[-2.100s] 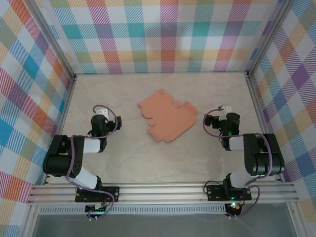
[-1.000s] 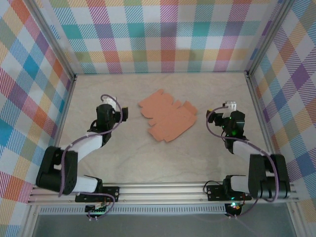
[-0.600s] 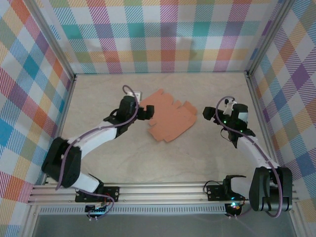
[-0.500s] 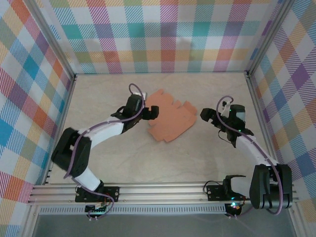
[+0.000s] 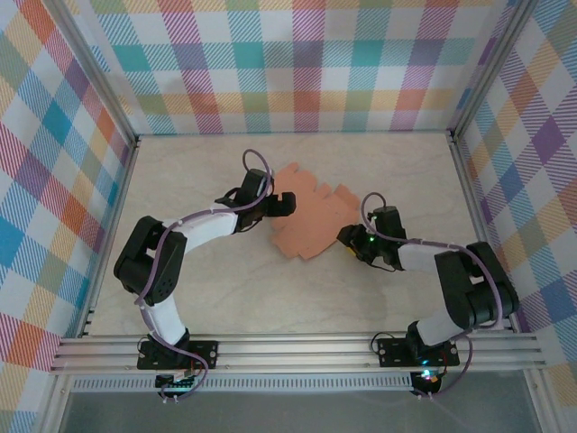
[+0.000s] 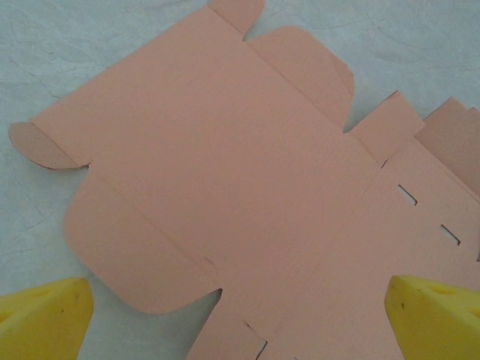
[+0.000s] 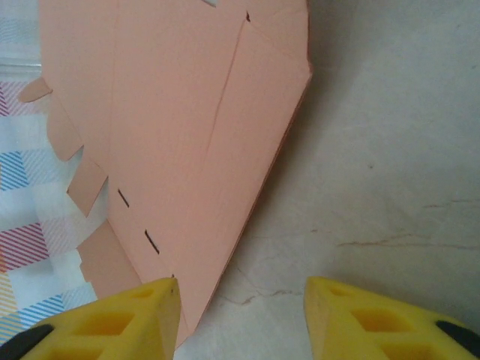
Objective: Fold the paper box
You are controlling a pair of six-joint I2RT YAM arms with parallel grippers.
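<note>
Your box [image 5: 311, 219] lies flat in the middle of the table [image 5: 234, 298]. Your left gripper [image 5: 287, 205] hangs wide open over it, holding nothing. Your right gripper [image 5: 346, 238], half open, sits at its right edge, maybe to lift it.

Beige marbled tabletop [image 5: 225, 289]; plaid walls [image 5: 297, 63] on three sides; aluminium rails [image 5: 297, 347] at near edge.
</note>
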